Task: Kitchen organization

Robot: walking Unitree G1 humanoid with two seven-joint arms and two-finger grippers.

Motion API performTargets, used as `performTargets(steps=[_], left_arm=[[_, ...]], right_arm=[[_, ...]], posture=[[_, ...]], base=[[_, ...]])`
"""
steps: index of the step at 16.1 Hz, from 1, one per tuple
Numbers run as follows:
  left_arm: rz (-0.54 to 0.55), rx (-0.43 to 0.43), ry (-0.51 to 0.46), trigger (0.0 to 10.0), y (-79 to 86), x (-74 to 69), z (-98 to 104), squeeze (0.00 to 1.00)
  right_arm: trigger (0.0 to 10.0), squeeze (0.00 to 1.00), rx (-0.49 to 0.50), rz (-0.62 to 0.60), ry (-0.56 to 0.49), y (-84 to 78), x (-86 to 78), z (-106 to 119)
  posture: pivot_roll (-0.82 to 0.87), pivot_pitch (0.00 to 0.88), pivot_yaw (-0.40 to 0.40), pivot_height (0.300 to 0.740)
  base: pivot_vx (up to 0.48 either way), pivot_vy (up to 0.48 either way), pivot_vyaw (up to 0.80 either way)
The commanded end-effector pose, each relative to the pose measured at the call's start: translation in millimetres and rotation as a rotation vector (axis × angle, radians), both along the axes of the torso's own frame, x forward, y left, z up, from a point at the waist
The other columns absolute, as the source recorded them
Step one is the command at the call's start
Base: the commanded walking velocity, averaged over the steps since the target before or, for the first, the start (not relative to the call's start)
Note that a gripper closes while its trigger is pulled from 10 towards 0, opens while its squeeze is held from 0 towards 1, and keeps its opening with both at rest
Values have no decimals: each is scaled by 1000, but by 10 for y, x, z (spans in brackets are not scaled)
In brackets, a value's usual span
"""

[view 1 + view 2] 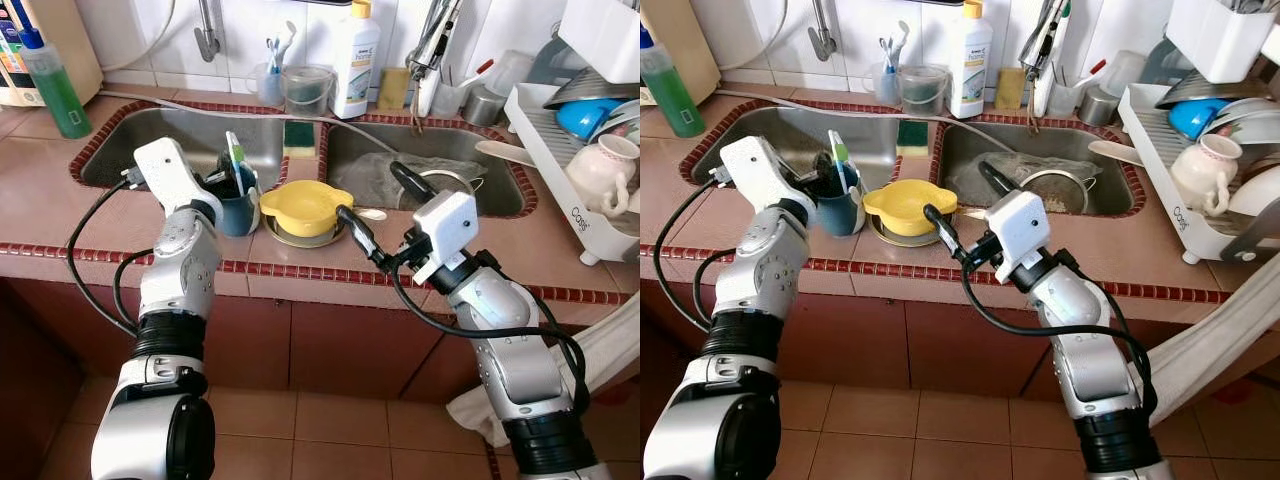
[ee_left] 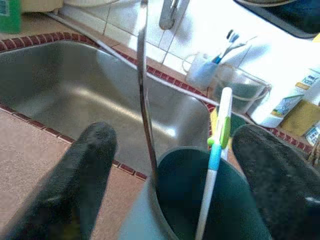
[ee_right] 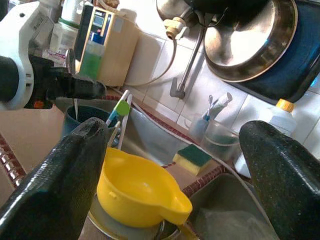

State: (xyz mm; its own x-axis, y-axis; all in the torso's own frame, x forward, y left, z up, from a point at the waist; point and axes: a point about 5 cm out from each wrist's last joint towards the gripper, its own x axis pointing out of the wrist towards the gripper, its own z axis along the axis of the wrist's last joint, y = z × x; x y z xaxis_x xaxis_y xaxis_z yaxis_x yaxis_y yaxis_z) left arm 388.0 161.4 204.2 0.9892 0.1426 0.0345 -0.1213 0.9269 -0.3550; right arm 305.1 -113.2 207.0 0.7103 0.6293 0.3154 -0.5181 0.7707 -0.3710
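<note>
Blue cup (image 1: pixel 238 205) with toothbrush (image 2: pixel 216 150) and spoon (image 2: pixel 144 100), left gripper (image 2: pixel 175 165) fingers open around it, yellow bowl (image 1: pixel 303 207) on surface (image 1: pixel 60 215), right gripper (image 1: pixel 385 205) fingers open beside it

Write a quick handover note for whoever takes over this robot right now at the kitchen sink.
Left gripper: open, fingers on either side of the dark blue cup on the counter in front of the left sink; not closed on it.
Right gripper: open, beside the yellow bowl, holding nothing.
The cup holds a toothbrush and a metal utensil. The bowl sits on a metal dish next to the cup.
Done: nothing visibly moved. Left: grasp and put away.
</note>
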Motion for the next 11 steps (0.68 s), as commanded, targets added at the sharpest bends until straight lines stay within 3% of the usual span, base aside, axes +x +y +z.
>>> performTargets(steps=[1, 11], left_arm=[[-35, -8, -31, 0, -57, 12, 43, 0], [-71, -4, -54, 0, -71, 15, 58, 0]], right_arm=[[10000, 0, -18, 22, -17, 24, -39, 30], [10000, 0, -38, 35, 17, 34, -83, -55]], posture=[[-73, 63, -19, 740], [-71, 76, -10, 740]], base=[[0, 0, 0], [0, 0, 0]])
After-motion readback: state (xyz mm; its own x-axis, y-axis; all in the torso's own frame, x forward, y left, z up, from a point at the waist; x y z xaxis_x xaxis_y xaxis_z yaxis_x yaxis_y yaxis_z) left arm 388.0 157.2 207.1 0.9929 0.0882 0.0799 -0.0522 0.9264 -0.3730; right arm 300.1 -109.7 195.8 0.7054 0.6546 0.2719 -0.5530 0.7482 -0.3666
